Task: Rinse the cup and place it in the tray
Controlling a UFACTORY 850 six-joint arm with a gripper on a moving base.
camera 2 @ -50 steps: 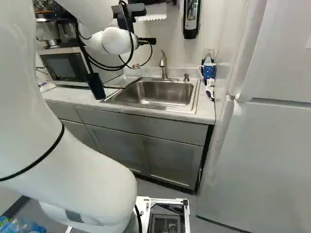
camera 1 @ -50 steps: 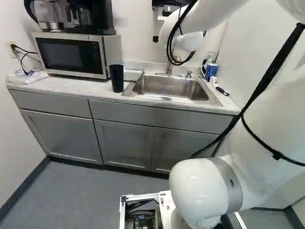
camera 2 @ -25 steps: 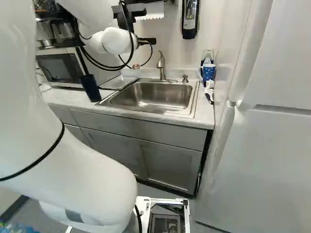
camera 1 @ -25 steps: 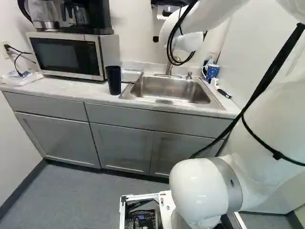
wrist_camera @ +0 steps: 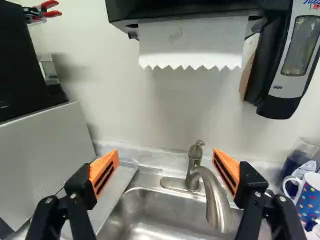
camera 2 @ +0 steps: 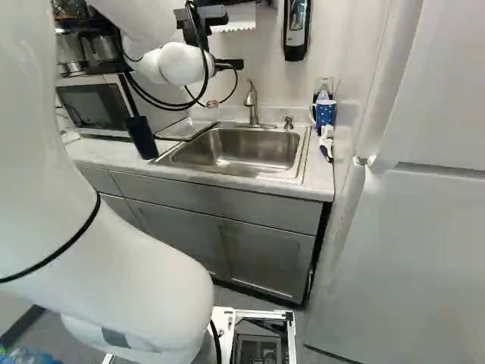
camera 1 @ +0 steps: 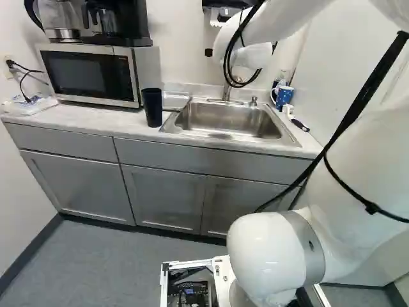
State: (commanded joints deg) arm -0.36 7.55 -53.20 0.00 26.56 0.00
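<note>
- The tool (wrist_camera: 165, 161) stands wide open and empty, orange pads (wrist_camera: 104, 172) facing each other across a gap. I'd judge that spread useful for taking the cup from two sides.
- Ahead of it and lower, the faucet (wrist_camera: 216, 202) shows between the fingers, which grip nothing. I read this raised pose as clearance over the spout, not an attempt to work it.
- Below lies the sink (camera 2: 239, 148), with the spout reaching over its basin; rinsing there should keep the runoff contained.
- Beside the sink, toward the microwave (camera 1: 92, 73), is what I take for the tray (wrist_camera: 111, 192). Its place suits draining, close to the water.
- The dark cup (camera 1: 153, 107) appears upright on the desk (camera 1: 83, 119), just beside the sink and near the front edge, well away from my fingers. That leaves its front side reachable, but a careless nudge could tip it off.
- I'd still need to fetch it, so rinsing looks undone. The blue mug (camera 2: 325, 113) sits across the sink, out of that path.
</note>
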